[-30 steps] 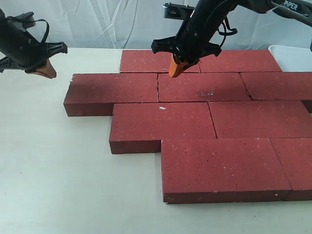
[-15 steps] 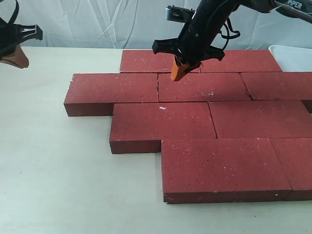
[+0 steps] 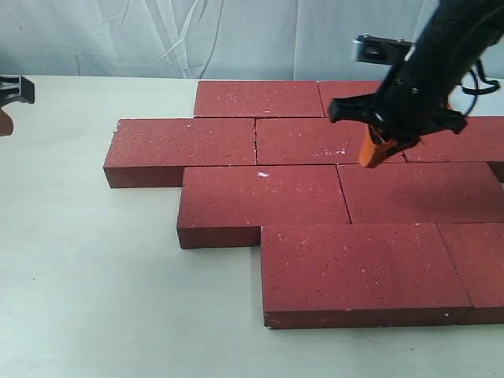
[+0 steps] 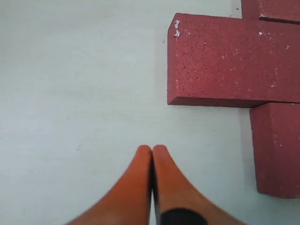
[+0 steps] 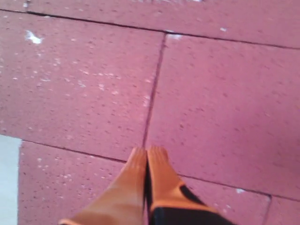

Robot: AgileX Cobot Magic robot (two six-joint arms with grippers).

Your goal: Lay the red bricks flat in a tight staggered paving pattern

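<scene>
Several dark red bricks [image 3: 260, 201] lie flat in tight staggered rows on the pale table [image 3: 79, 276]. My right gripper [image 3: 368, 161] is shut and empty, hovering over the seam between two bricks in the second and third rows; the right wrist view shows its orange tips [image 5: 147, 151] together above a brick joint [image 5: 152, 101]. My left gripper [image 3: 2, 126] is at the far left edge, well clear of the bricks. In the left wrist view its fingers [image 4: 152, 149] are pressed together over bare table, with the leftmost brick's end [image 4: 225, 65] ahead.
A light curtain hangs behind the table. The paving runs out of view on the right. Bare table lies left of the bricks and in front of them.
My right gripper has swung from over the back row toward the right and nearer, now above the second row. My left gripper has drawn back to the left edge of view.
</scene>
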